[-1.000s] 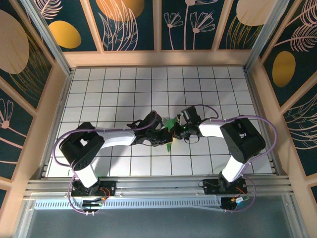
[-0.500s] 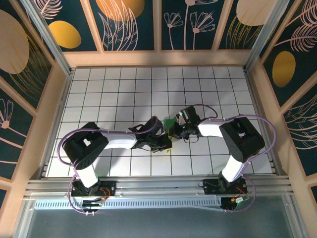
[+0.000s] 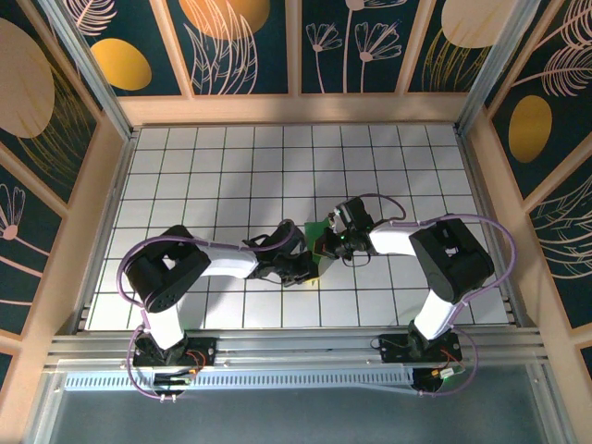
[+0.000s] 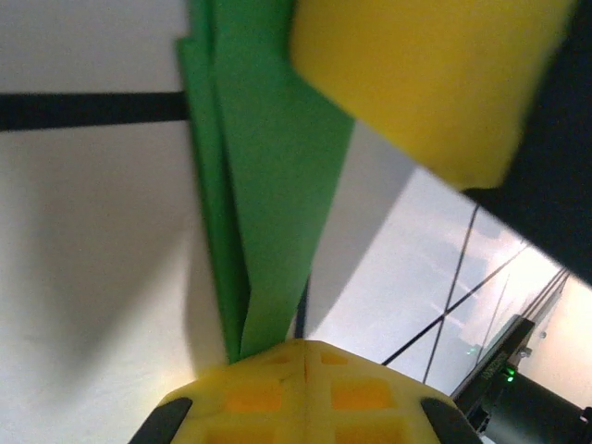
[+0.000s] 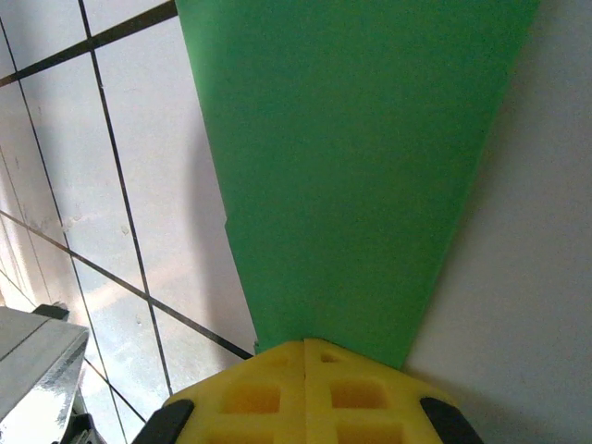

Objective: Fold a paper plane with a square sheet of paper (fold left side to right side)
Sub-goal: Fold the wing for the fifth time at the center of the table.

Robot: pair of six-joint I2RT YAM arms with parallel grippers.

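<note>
As the left gripper (image 4: 305,361) and right gripper (image 5: 305,356) each clamp the paper (image 5: 351,157), its long axis runs straight ahead of both.

The paper plane (image 3: 314,229) is mostly hidden beneath the left gripper (image 3: 305,269) and right gripper (image 3: 329,244); both wrist views crop it at 12 o'clock.
</note>
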